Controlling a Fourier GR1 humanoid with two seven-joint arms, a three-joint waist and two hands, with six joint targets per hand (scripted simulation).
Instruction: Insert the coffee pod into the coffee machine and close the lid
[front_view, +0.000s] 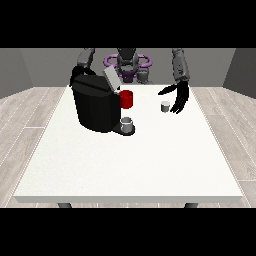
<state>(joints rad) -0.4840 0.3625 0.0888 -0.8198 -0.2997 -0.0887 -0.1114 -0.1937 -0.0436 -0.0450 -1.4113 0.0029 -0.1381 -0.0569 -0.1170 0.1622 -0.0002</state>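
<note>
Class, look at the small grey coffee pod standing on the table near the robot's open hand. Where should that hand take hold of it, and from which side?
Grip the coffee pod across its round side wall, thumb on one side and fingers on the other. It stands upright and apart from everything else. Probably come from the view's right, where the hand at the view's right hangs open beside it.

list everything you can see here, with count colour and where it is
coffee machine: one, black, on the table's far part toward the view's left, lid raised
cup: one, grey, on the machine's base at its front
red cup: one, red, beside the machine toward the view's right
coffee pod: one, pale grey, on the table by the hand at the view's right
table: one, white, fills the middle of the view
floor: pale wood planks round the table
hand at the view's right: one, black, fingers relaxed, next to the pod
hand at the view's left: hidden behind the machine
</note>
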